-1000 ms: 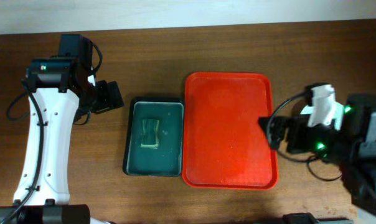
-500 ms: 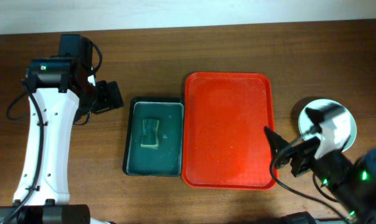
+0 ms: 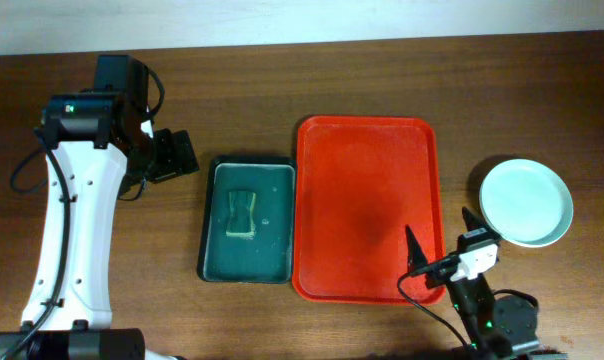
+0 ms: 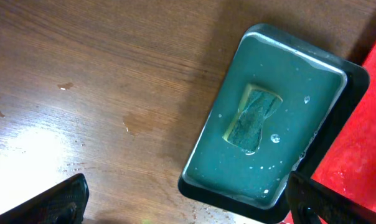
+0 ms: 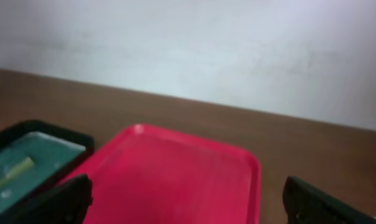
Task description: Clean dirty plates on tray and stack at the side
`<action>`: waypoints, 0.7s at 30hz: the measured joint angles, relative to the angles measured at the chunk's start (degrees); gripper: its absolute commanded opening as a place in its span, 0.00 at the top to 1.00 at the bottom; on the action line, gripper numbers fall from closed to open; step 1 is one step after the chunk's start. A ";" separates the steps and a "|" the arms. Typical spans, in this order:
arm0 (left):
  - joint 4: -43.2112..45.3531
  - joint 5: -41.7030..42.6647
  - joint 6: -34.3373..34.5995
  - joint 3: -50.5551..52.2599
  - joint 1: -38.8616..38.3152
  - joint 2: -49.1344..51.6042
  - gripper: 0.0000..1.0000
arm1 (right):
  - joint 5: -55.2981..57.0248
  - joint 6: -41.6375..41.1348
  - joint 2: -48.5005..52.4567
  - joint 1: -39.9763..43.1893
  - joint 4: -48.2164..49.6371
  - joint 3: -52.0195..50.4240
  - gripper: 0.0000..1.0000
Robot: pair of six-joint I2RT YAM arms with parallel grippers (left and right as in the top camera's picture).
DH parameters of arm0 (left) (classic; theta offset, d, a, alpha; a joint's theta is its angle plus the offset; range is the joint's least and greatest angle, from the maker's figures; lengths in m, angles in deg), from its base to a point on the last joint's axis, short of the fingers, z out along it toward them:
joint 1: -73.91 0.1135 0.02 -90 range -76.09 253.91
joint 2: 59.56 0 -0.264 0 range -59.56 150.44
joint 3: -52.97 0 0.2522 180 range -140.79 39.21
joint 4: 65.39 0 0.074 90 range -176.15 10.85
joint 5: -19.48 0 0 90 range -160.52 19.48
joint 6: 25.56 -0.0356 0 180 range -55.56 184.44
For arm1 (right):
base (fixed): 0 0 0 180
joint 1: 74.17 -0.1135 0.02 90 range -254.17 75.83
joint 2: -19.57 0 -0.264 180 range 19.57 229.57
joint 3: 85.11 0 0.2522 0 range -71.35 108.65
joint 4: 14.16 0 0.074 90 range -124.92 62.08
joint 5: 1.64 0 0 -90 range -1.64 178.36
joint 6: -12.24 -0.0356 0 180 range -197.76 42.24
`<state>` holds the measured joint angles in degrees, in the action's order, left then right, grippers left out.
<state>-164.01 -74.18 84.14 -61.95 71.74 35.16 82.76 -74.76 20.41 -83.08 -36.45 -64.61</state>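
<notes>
The red tray point(image 3: 367, 200) lies mid-table with nothing on it; it also shows in the right wrist view point(image 5: 175, 180). A pale mint plate point(image 3: 527, 202) sits on the table right of the tray, plain, with no smear showing. I cannot tell whether more plates lie under it. My right gripper point(image 3: 440, 238) is open and empty, raised over the tray's front right corner; its jaws stand wide in the right wrist view point(image 5: 191, 208). My left gripper point(image 3: 172, 155) is open and empty above bare table left of the green tray; its jaws stand wide in the left wrist view point(image 4: 188, 211).
A dark green tray point(image 3: 214, 225) with a sponge point(image 3: 242, 213) lies against the red tray's left side; it also shows in the left wrist view point(image 4: 325, 93) with water drops around the sponge point(image 4: 253, 118). A pale wall runs along the table's far edge.
My right arm has drawn back from the table's right side toward the front edge, uncovering the plate beside the tray. The left arm has not moved.
</notes>
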 measured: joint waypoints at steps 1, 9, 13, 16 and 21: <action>0.00 0.00 0.00 0.00 0.00 0.00 0.00 | 0.00 0.02 -0.02 0.00 3.45 -2.32 0.02; 0.00 0.00 0.00 0.00 0.00 0.00 0.01 | 0.00 0.02 -0.07 0.00 5.16 -6.08 0.02; 0.02 0.00 0.00 0.00 0.00 0.00 0.01 | 0.02 0.02 -0.04 0.00 4.90 -6.10 0.02; 0.02 0.00 0.00 0.00 0.00 0.00 0.01 | 0.02 0.00 -0.04 0.00 4.87 -6.10 0.02; 0.00 0.00 0.00 0.00 0.00 0.00 0.01 | 0.02 0.02 -0.04 0.00 4.90 -6.10 0.02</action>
<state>-164.01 -74.18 84.14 -61.95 71.74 35.16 82.78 -74.73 20.37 -83.08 -31.56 -70.71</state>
